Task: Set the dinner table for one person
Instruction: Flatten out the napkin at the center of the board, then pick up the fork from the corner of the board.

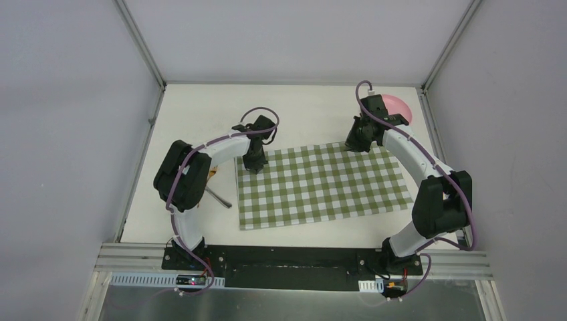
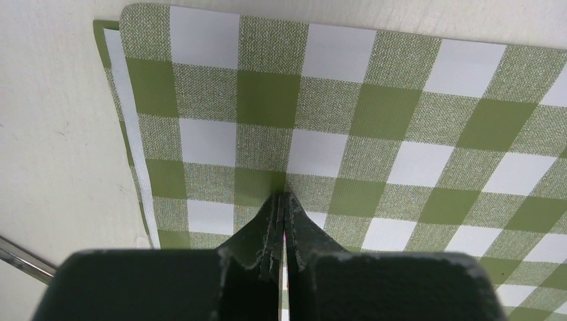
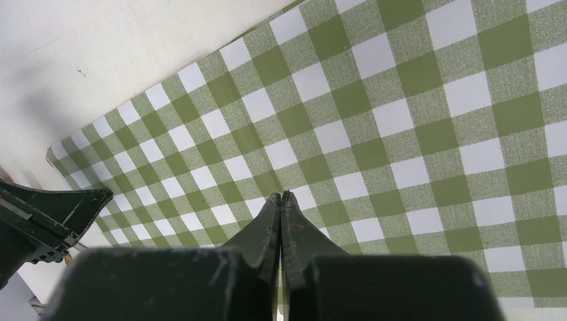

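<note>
Green-and-white checked cloth (image 1: 321, 187) is being observed lying flat on the dinner table (image 1: 307, 107), near its middle and slightly skewed. This is being judged the only step of the setting that is done. One pink plate (image 1: 399, 105) is being noted at the far right corner of the table, off the cloth and partly hidden behind the right arm (image 1: 414, 157). A metal utensil (image 1: 219, 196) is being noted on the bare table just left of the cloth, under the left arm (image 1: 194, 167); its type cannot be told. No glass is being seen. Moving the plate and cutlery onto the cloth is therefore being judged outstanding, and the task is being rated as at an early stage.

The left end effector (image 1: 255, 164) is being held with its fingers (image 2: 257, 231) pressed together over the far left corner of the cloth, and nothing is being seen between them. The right end effector (image 1: 354, 143) is likewise being held pressed together at the far right edge of the cloth, with nothing visibly gripped. Whether the left tip is touching the cloth cannot be told; the right tip is being held clear above it.

The table is being recorded as plain white and matte, edged with aluminium rails (image 1: 142, 157). The cell is being enclosed by pale grey panels (image 1: 67, 120) on the left, right and far sides.
</note>
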`<state>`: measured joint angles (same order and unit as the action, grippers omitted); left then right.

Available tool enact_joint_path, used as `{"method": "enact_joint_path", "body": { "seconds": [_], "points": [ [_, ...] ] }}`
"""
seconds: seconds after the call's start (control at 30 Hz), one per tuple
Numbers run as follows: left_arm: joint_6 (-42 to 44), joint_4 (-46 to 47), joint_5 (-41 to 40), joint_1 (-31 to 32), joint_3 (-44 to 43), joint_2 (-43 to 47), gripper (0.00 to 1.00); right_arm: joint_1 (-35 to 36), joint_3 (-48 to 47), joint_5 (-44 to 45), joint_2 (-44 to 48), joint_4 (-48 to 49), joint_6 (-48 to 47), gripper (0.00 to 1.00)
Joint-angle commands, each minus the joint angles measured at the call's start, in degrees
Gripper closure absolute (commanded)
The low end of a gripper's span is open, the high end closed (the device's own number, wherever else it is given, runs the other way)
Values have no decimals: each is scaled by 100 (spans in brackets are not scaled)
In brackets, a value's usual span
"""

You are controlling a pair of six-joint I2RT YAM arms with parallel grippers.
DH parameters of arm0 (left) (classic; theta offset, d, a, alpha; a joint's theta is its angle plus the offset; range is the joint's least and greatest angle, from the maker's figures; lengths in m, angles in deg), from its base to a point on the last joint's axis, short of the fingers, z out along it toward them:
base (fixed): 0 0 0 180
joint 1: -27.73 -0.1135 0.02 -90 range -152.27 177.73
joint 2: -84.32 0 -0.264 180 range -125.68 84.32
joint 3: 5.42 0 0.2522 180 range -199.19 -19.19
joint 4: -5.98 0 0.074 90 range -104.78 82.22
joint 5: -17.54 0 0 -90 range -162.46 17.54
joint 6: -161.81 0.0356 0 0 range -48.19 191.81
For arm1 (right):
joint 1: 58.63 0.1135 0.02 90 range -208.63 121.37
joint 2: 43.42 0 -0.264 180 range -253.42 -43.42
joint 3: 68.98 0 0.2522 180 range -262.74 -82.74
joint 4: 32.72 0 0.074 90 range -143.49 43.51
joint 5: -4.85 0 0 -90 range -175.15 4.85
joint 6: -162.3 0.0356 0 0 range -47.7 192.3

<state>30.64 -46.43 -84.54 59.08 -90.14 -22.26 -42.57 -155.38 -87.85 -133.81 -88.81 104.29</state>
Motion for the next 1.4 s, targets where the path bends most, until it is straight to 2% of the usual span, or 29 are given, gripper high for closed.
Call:
{"method": "enact_joint_path", "body": {
  "seconds": [0.0,0.47,0.93,1.03,1.1,1.13,1.17,1.2,1.23,1.3,1.37],
  "points": [
    [-77,73,-437,-194,-76,-188,100,32,-131,44,263,5,-66,100],
    [42,14,-419,-405,-195,-200,100,19,-198,0,293,-17,-85,100],
    [244,-225,-306,-516,-842,-492,100,13,-180,4,319,-38,-134,100],
    [469,-247,11,-491,-733,-252,100,16,-127,-64,314,3,-155,100],
    [698,-118,84,-343,-424,301,100,10,-70,-108,318,60,-159,100],
    [792,56,0,-222,-190,689,88,13,-34,-130,312,106,-148,100],
    [882,200,-111,-113,54,1141,68,12,6,-157,313,132,-137,100],
    [946,291,-274,-14,352,1552,61,10,23,-205,305,153,-135,100],
    [995,324,-376,22,510,1948,66,8,69,-260,296,199,-121,99],
    [1014,160,-752,20,621,2471,99,12,121,-370,294,294,-73,99],
    [1058,-157,-1114,20,550,2649,100,20,168,-494,321,343,-56,98]
  ]
}}
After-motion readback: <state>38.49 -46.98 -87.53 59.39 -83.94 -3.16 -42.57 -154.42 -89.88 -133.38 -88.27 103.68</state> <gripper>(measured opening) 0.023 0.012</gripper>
